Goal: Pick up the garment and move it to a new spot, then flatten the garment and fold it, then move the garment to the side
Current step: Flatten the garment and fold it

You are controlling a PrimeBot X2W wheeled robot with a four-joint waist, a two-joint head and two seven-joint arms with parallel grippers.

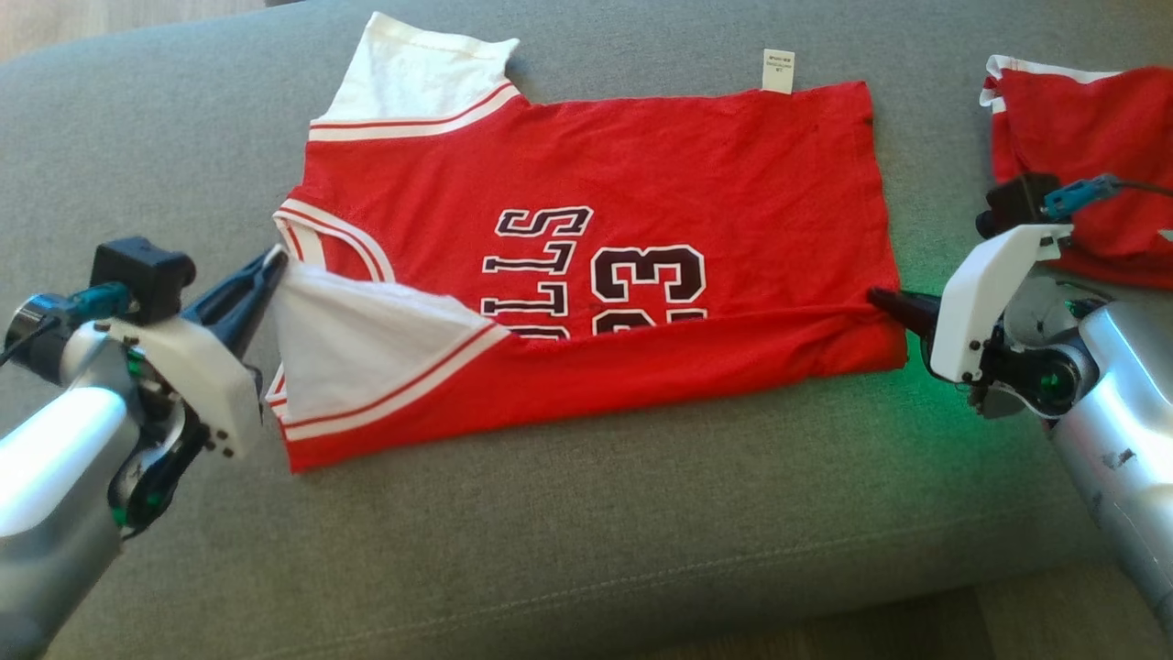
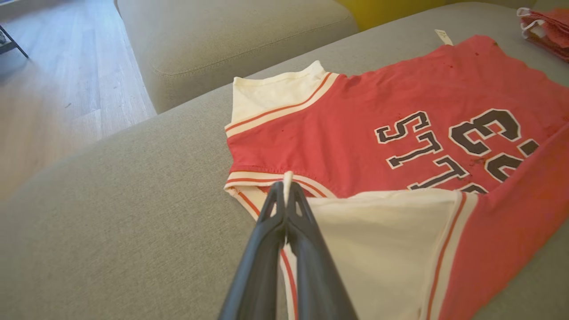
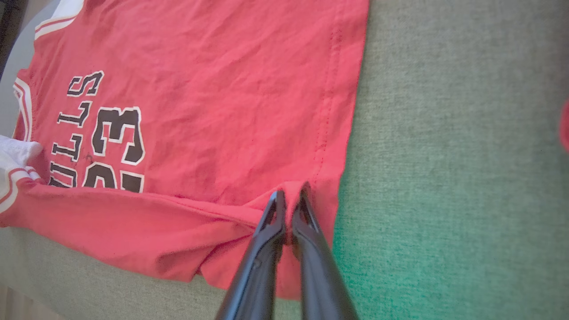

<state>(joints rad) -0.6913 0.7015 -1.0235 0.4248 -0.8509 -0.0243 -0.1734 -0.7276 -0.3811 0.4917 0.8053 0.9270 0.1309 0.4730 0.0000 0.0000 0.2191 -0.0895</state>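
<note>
Grey cushion (image 1: 586, 532) carries the garment (image 1: 696, 183) — a red jersey spread flat mid-cushion, so the move and flatten steps look done. Its near long edge is turned over toward the far side — first fold under way, not finished. Other red garment (image 1: 1081, 137) sits far right. Left pincer (image 1: 278, 261) is clamped on the white sleeve (image 1: 367, 339), right pincer (image 1: 875, 297) clamped on the hem corner (image 1: 861, 321). Left to do: finish folding, shift aside.
</note>
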